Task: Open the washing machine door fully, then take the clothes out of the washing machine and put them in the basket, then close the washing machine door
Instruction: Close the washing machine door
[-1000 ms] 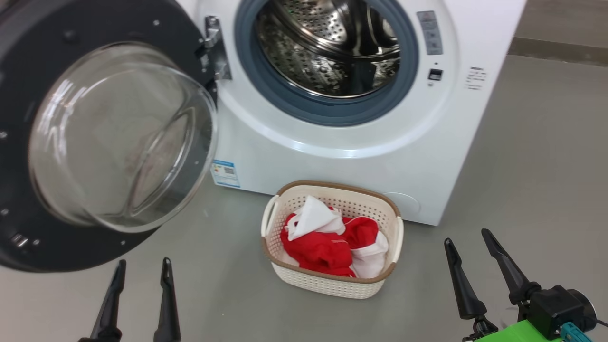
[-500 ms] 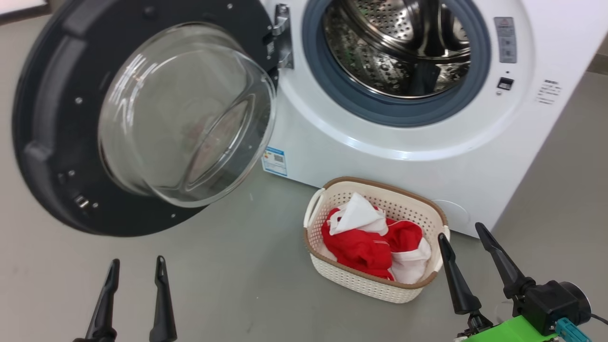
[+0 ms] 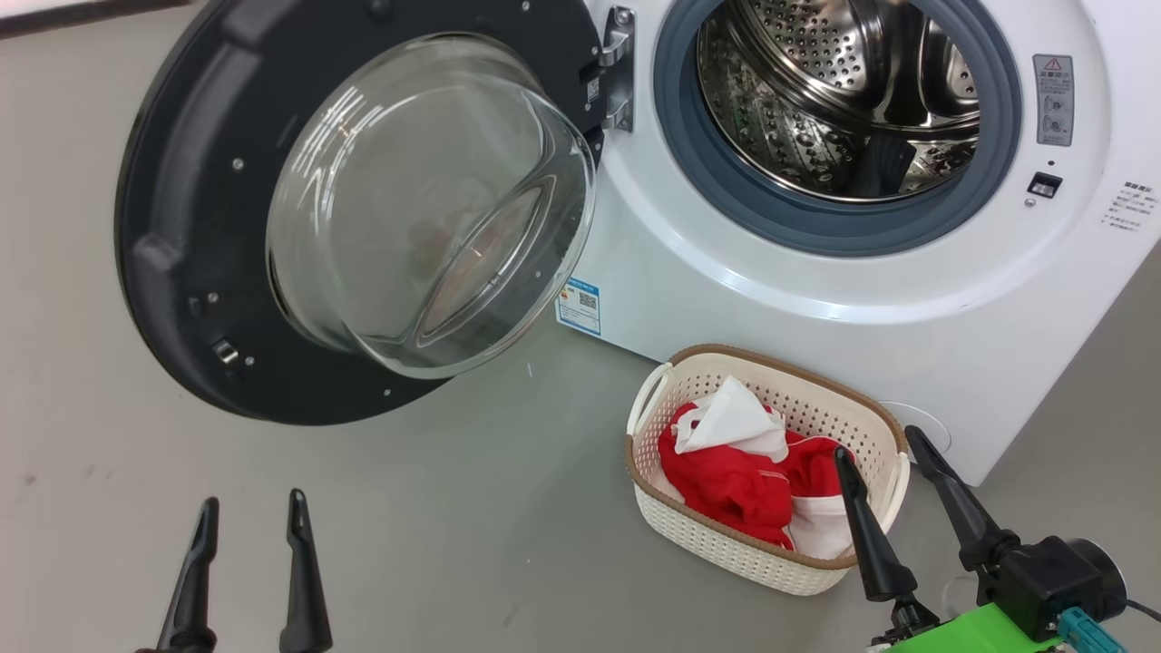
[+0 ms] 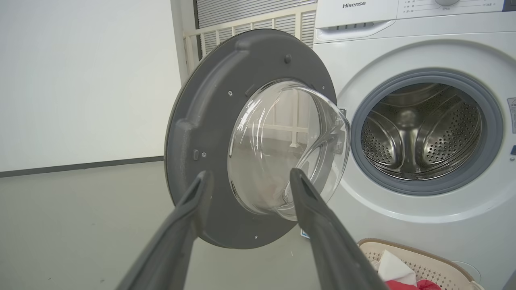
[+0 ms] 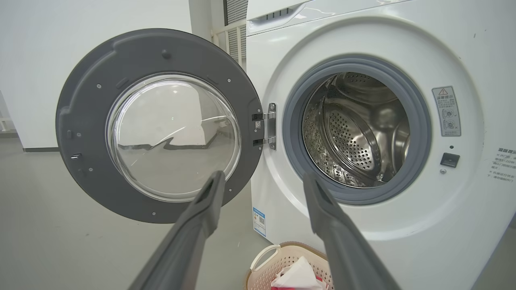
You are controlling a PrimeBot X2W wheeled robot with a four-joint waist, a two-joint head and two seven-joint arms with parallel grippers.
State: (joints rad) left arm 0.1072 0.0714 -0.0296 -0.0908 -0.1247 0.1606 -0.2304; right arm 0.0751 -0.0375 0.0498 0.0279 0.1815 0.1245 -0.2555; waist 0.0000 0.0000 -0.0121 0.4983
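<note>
head view looks down at the washing machine (image 3: 816,299), and its round drum (image 3: 843,100) looks empty, just shiny metal with holes. the washing machine door (image 3: 195,227) hangs wide open to the left of the hole, held by its hinge (image 3: 619,68), and its glass bowl (image 3: 426,199) bulges out toward the robot. the clothes (image 3: 735,476), red with white bits, lie in a heap inside the basket (image 3: 717,544), which sits on the grey floor (image 3: 453,508) just in front of the machine. the left gripper (image 3: 252,499) is low and near, below the door and well apart from it. its 2 fingers stand wide apart and hold nothing. the right gripper (image 3: 876,442) is by the basket's right end, also spread wide and holding nothing. i cannot tell if a finger touches the basket. so i think 2 steps are done, and step 3, shutting the door, is the one in hand. the next move likely needs the left arm to reach the far left edge of the door and push it round toward the hole until it shuts. the glass looks slippery, so pushing on the dark rim seems safer.
</note>
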